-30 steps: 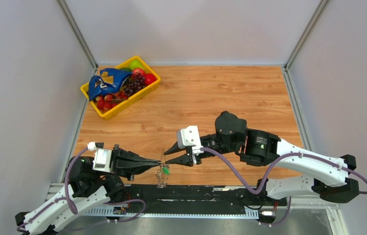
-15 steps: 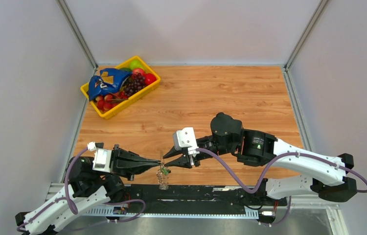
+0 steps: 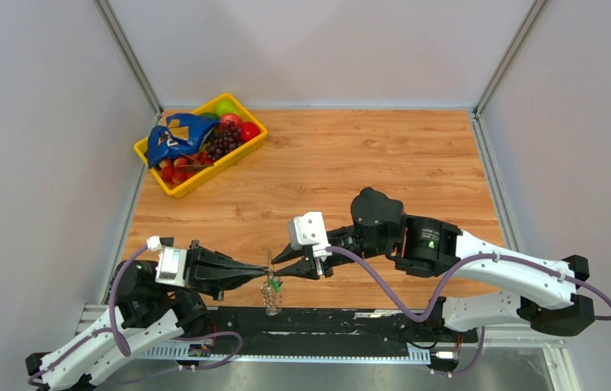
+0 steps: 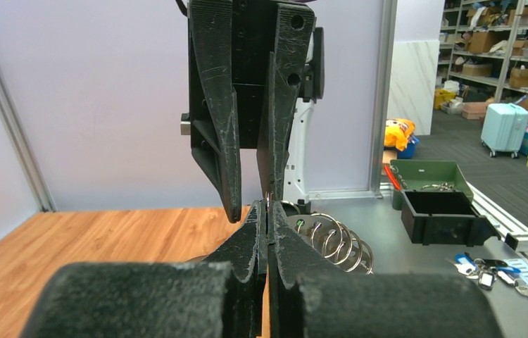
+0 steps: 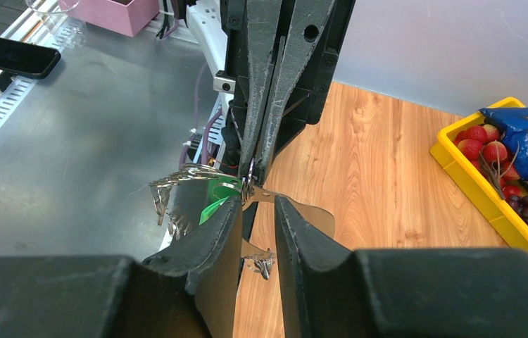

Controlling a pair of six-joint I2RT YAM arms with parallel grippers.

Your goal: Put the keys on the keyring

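Hanging from the tips of the left pincer, the keyring dangles just below them. The pincer's fingers are pressed together on its upper edge. The right pincer faces it tip to tip from the other side, with its fingers apart and the keyring's flat grey band lying across in front of their tips. A tiny green piece sits just beside the right pincer's one finger, under the left pincer's tips.

Whether the right pincer's fingers actually touch the band cannot be told. The spot where the left pincer bites is too small to read clearly. In the left wrist view the silvery coils are half hidden behind that pincer's own finger. The toothed metal bits strung beside the green piece cannot be told apart one from another.

Well away from both pincers, at the far left corner of the tabletop, stands a yellow basket. It holds a crumpled blue bag, dark grapes, small red fruits, a green apple and a red one.
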